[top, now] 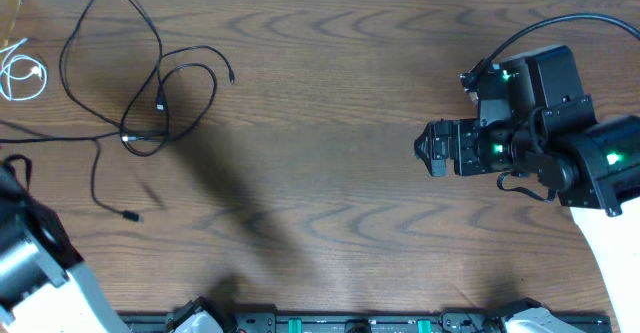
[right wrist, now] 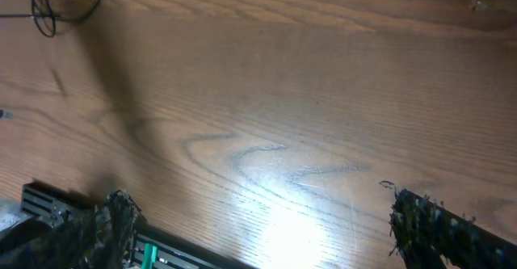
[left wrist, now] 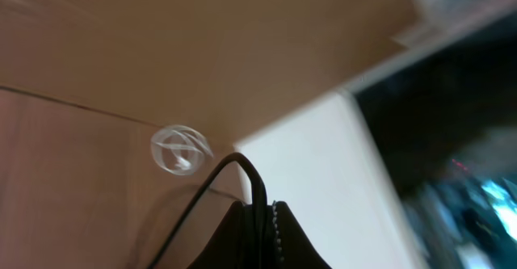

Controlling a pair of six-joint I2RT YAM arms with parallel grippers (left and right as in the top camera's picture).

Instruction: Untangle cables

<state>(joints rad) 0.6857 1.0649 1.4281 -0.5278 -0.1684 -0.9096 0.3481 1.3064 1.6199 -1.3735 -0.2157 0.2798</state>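
Far left: white cable, small tight coil, ahead of left gripper and a bit to its left, near but apart. Left gripper shut tight. Thin black cord arching off its tips in wrist view; can't tell if pinched or just passing, nor which cord. Gripper itself not made out in overhead, only left arm at bottom corner.

Next right: black cables, two, in loose overlapping loops w/ plugs mid-tangle. Long axis approx. front-to-back on desk, i.e. crosswise to line btw. the two grippers. One strand running off overhead's left edge, end cut off.

Far right: right gripper spread fully, nothing held, aimed toward tangle. Tangle straight ahead of it, well apart, bare desk btw. Only a corner of the loops in its wrist view, fairly sharp.

Judging by layout: left side much nearer all cables, so prob. first pull from there; long reach needed from right. Crossings inside loops too fine to sort out.
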